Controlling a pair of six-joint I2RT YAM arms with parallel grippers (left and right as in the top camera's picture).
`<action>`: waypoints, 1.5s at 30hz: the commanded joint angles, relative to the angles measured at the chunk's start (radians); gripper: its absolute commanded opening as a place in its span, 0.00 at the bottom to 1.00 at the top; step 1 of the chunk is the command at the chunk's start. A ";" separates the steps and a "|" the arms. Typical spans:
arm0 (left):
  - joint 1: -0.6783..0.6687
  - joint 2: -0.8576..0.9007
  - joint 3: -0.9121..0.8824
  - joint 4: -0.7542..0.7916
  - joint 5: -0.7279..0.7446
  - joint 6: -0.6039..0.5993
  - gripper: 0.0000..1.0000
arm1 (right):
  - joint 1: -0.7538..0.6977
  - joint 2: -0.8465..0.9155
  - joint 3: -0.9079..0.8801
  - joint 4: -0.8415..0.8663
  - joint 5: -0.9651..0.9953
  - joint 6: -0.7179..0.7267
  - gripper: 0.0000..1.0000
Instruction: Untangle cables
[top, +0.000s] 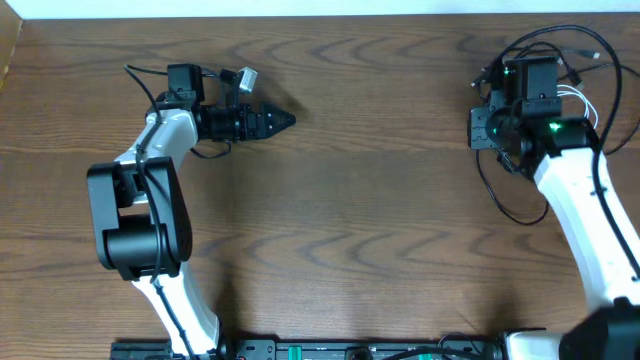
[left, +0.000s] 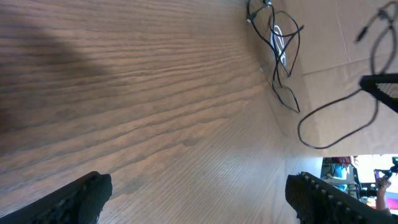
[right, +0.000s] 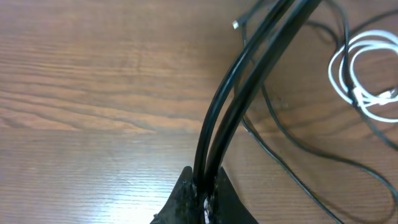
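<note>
Two white-and-black arms stand over a brown wood-grain table (top: 380, 220) in the overhead view. The left arm (top: 150, 190) reaches toward 10 o'clock on the tabletop, and the left gripper (top: 283, 121) points toward 3 o'clock with bare wood under it. The right arm (top: 585, 210) rises from 5 o'clock to the 2 o'clock corner. There the thin black cables (top: 497, 203) lie in loose loops around its wrist, and the short white cable (top: 580, 97) is coiled just beside it at 3 o'clock (the fingers themselves are hidden under the wrist from this height).

From the left wrist, the two dark fingers (left: 81, 199) sit at the lower corners of the view, spread wide apart with nothing between them but table. The tangle (left: 274, 46) lies well away at 1 o'clock, with a pale strand threaded through the dark ones.

From the right wrist, the right gripper (right: 202, 193) is pressed together at 6 o'clock, clamped on the black cables: two strands (right: 230, 106) run up from the fingertips toward 1 o'clock. Thinner black loops trail over the wood at 4 o'clock. The white coil (right: 351, 74) rests on the table at 2 o'clock, and a small silver plug (right: 237, 25) shows near 12 o'clock.
</note>
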 joint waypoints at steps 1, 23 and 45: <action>-0.028 -0.021 0.010 0.005 -0.030 0.006 0.95 | -0.016 0.045 0.019 0.008 -0.010 -0.008 0.01; -0.068 -0.021 0.010 0.008 -0.095 0.006 0.95 | -0.024 0.368 0.019 0.182 0.068 -0.007 0.01; -0.069 -0.021 0.010 0.008 -0.095 0.006 0.95 | -0.024 0.525 0.018 0.407 -0.063 -0.016 0.14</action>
